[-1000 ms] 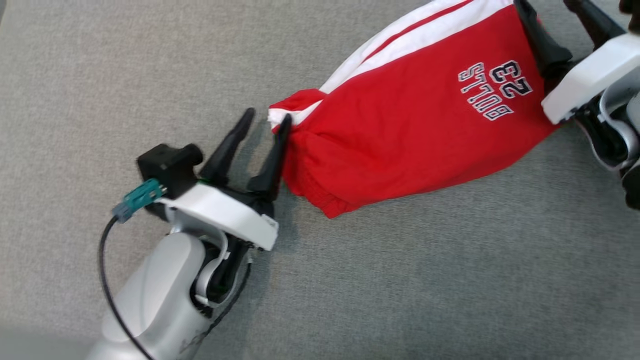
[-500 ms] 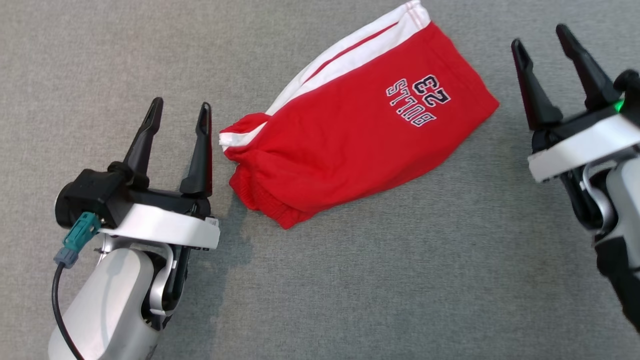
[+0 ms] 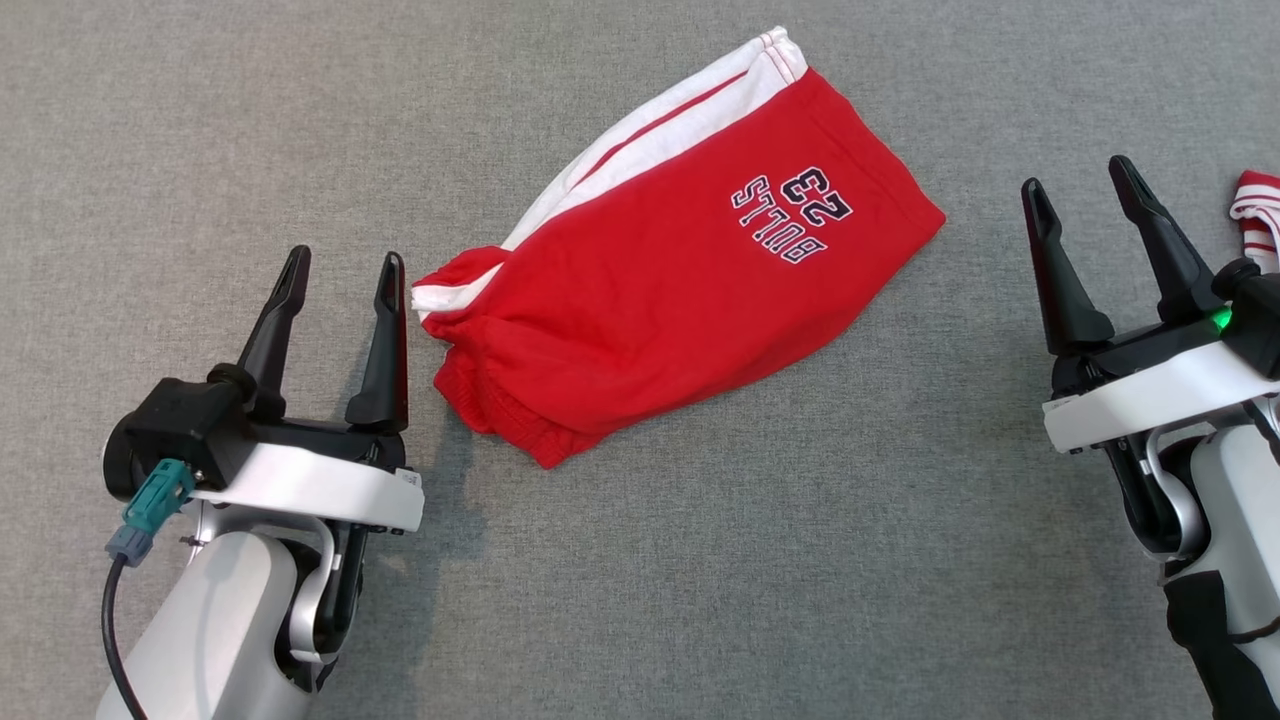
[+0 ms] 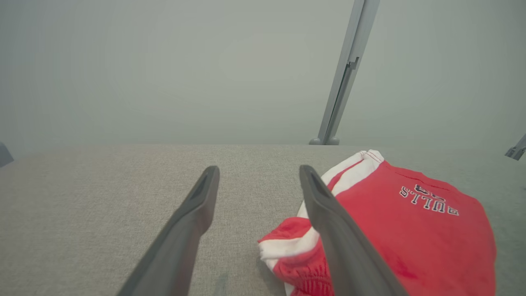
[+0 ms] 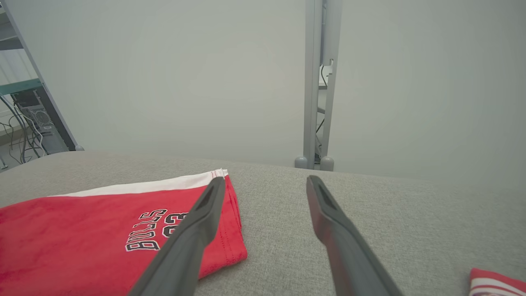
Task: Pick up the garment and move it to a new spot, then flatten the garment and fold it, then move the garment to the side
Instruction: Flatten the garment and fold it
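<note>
You have the folded red-and-white fabric shorts [image 3: 680, 270] lying on the grey cloth-covered tabletop [image 3: 700, 560], between the two grippers. The left gripper [image 3: 345, 254] sits just beside their left end. The right gripper [image 3: 1074, 172] stands off to their right. Right of that gripper lies a striped red-and-white cloth piece [image 3: 1258, 210]. A grey metal post [image 5: 316, 82] rises behind the table's far edge.

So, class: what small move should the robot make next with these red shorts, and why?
Probably slide the right gripper onto the right end of the shorts and close there. The shorts lie folded but the other end is rumpled; the left gripper's jaws stand open right beside it, and the right gripper is open farther off.
</note>
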Robot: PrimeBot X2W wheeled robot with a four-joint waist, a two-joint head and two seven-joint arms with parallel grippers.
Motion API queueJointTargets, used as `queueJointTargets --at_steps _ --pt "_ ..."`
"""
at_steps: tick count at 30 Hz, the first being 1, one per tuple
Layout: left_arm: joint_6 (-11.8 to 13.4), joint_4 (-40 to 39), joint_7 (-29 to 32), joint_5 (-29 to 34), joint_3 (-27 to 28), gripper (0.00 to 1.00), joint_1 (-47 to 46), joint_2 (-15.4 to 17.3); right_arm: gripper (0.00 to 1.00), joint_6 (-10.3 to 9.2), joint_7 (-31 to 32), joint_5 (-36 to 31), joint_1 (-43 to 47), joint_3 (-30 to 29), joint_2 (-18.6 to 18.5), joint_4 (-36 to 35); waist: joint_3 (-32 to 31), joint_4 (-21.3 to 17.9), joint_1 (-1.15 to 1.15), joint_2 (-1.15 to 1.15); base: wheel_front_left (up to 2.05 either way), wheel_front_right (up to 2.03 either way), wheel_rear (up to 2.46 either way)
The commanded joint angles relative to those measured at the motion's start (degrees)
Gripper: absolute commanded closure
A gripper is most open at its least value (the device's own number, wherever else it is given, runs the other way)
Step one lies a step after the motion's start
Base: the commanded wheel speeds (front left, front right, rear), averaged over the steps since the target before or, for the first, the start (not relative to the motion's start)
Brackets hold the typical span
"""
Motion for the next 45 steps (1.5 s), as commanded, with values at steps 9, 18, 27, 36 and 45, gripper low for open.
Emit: queueJointTargets --at_steps 9,18,27,36,45 --pt "-0.6 -0.2 -0.2 0.6 -0.1 0.00 -2.0 -0.6 0.00 0.00 3.2 1.1 -4.4 2.0 -1.4 3.3 1.6 1.8 0.00 0.00 0.00 0.00 0.00" --pt "-2.6 0.3 -0.2 0.5 0.0 0.00 -3.3 -3.6 0.00 -0.01 7.3 7.4 -12.9 12.0 -1.8 16.9 4.2 5.7 0.00 0.00 0.00 0.00 0.00" --pt "-4.4 1.0 -0.2 1.3 1.6 0.00 -3.3 -4.7 0.82 0.01 9.6 12.9 -15.9 17.8 0.3 25.2 4.4 5.6 0.00 0.00 0.00 0.00 0.00" --pt "-4.4 1.4 -0.2 2.7 2.8 0.00 -1.9 -4.1 1.00 0.00 3.7 19.9 -13.7 19.8 -1.1 20.0 3.1 3.5 0.00 0.00 0.00 0.00 0.00" --pt "-3.2 0.7 0.5 2.3 3.4 0.00 1.0 -2.5 1.00 0.00 0.0 20.1 1.5 10.6 1.5 10.0 -0.2 -0.3 0.00 0.00 0.00 0.00 0.00"
